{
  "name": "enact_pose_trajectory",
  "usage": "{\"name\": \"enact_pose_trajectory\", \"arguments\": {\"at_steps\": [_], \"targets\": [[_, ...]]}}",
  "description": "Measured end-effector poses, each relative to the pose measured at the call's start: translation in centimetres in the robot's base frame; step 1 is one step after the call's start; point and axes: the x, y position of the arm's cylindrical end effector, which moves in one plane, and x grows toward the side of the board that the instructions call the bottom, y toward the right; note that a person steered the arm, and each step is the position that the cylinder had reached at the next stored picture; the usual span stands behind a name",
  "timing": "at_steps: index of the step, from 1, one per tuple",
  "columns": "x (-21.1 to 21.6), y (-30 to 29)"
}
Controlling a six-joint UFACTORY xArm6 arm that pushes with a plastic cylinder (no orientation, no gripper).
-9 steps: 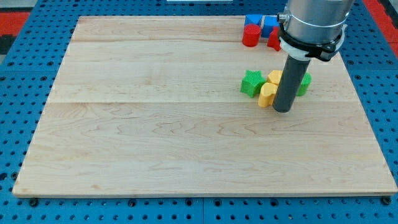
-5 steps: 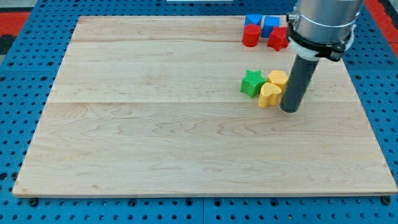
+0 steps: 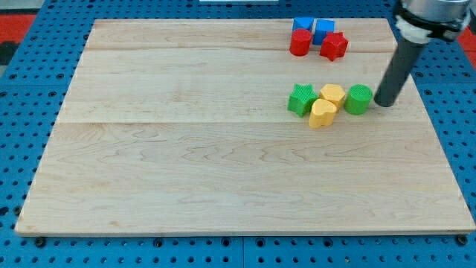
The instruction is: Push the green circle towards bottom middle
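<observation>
The green circle (image 3: 358, 99) stands on the wooden board (image 3: 223, 149) at the right, touching a yellow hexagon (image 3: 332, 94) on its left. My tip (image 3: 385, 103) rests on the board just right of the green circle, a small gap apart. A yellow heart (image 3: 322, 114) lies below the hexagon and a green star (image 3: 301, 99) is left of them.
At the view's top right is a cluster: a blue block (image 3: 302, 25), a blue square (image 3: 324, 30), a red cylinder (image 3: 300, 43) and a red star (image 3: 334, 46). The board's right edge (image 3: 435, 126) is close to my tip.
My tip moved right and upward, from in front of the green circle to its right side. The green circle, hidden before by the rod, now shows fully. No block visibly moved.
</observation>
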Motion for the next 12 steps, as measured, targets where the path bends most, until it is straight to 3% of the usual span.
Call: {"name": "enact_pose_trajectory", "arguments": {"at_steps": [2,3,4,5,6,9,10,11,12], "targets": [[-2.5,-4.9],[-2.3,-10.8],[-0.9,-12.2],[-3.1,-14.0],[-2.4,-16.8],[11.5,-23.2],[11.9,-22.8],[6.1,-20.5],[2.9,-24.2]]}}
